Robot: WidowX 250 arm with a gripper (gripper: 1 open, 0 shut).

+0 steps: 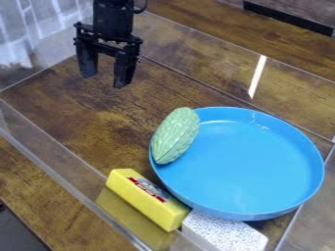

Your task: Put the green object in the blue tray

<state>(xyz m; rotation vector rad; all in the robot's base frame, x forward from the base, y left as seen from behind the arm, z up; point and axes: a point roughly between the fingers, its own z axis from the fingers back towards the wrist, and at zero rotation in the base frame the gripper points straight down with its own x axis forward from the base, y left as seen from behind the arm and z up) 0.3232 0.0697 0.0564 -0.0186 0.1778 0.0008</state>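
Observation:
The green object (174,134) is a pale green bumpy oval lying on the left rim of the blue tray (262,176), mostly inside the tray. The tray is a large round shallow dish at the right of the view with only the green object inside it. My gripper (108,75) hangs at the upper left, well apart from the green object, with its two dark fingers (88,67) pointing down and spread. It is open and holds nothing.
A yellow rectangular block (144,198) lies in front of the tray's left edge. A white speckled sponge block (224,235) sits at the bottom edge. Clear acrylic walls (53,147) enclose the wooden table (78,118).

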